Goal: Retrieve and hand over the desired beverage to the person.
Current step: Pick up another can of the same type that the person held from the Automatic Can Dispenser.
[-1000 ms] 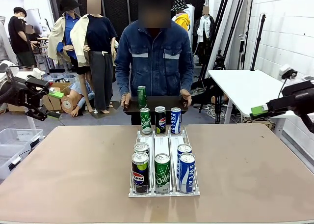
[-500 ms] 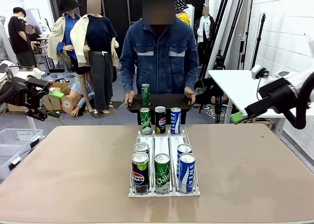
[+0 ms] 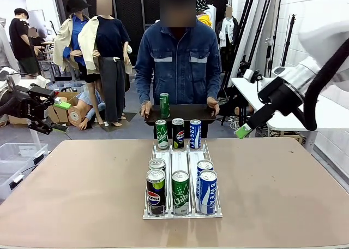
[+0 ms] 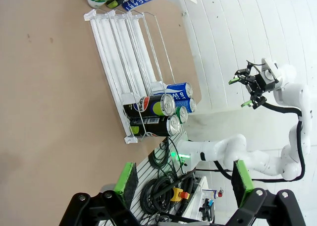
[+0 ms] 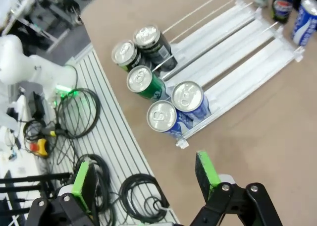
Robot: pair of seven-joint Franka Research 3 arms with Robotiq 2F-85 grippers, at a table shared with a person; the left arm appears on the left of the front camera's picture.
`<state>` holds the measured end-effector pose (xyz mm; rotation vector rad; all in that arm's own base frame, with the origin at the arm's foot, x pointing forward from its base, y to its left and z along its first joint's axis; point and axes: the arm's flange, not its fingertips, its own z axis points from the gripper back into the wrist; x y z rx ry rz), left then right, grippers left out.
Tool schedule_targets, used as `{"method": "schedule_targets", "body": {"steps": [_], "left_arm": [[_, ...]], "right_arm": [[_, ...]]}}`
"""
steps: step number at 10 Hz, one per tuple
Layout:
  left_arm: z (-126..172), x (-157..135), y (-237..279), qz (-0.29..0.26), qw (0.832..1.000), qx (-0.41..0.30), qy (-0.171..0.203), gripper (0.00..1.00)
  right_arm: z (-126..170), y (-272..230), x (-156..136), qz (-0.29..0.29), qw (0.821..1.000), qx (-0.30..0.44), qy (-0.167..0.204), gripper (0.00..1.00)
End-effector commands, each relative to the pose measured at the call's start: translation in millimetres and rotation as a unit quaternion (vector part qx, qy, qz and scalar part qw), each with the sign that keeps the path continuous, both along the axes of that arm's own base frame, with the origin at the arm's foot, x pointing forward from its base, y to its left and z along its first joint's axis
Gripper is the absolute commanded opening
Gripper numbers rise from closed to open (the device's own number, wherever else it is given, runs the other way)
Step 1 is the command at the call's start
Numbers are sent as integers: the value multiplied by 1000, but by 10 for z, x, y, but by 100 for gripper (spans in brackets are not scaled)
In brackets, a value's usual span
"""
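Table [image 3: 82, 194]: tan top, takes up the whole near field. Person [image 3: 177, 63] in a blue denim jacket stands at the far edge facing the robot and holds a dark tray [image 3: 188, 113] level at waist height, one hand [image 3: 145, 109] at each end. The right arm reaches in from the right, raised near the table's far right side. The right gripper [image 3: 244, 130] is angled down and toward the middle, apart from the rack and from the person. Its wrist view shows the green pads [image 5: 205, 171] spread wide with nothing between them. The left gripper [image 3: 59, 116] hangs off the table's left side, well apart from everything on the top, fingers likewise spread and empty. A clear three-lane rack [image 3: 180, 160] lies mid-table, its lanes running toward the person. Near end, upright: a black-and-lime Pepsi can [image 3: 156, 191] in the left lane with a second can [image 3: 157, 165] touching behind it, a green Chilsung can [image 3: 180, 191] alone in the middle lane, and two blue Pocari Sweat cans [image 3: 208, 191] one behind the other in the right lane. Far end: a row of three, green [image 3: 162, 134], black Pepsi [image 3: 178, 132] and blue Pocari [image 3: 195, 134]. One further green can [image 3: 164, 105] stands upright on the tray, toward the robot's left end, near the hand there. Cannot tell which drink is the wanted one.
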<state>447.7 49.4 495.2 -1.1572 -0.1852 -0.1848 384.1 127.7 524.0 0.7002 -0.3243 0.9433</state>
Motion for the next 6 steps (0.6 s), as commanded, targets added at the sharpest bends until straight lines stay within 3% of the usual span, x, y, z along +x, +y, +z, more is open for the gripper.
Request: {"method": "schedule_targets", "body": {"steps": [1,6], "left_arm": [[14,0,1,2,1000,-1,-2,100],[14,0,1,2,1000,-1,-2,100]], "right_arm": [[105,174,12,19,998,-53,0,100],[208,726,-116,57,987,-140,-46,100]]}}
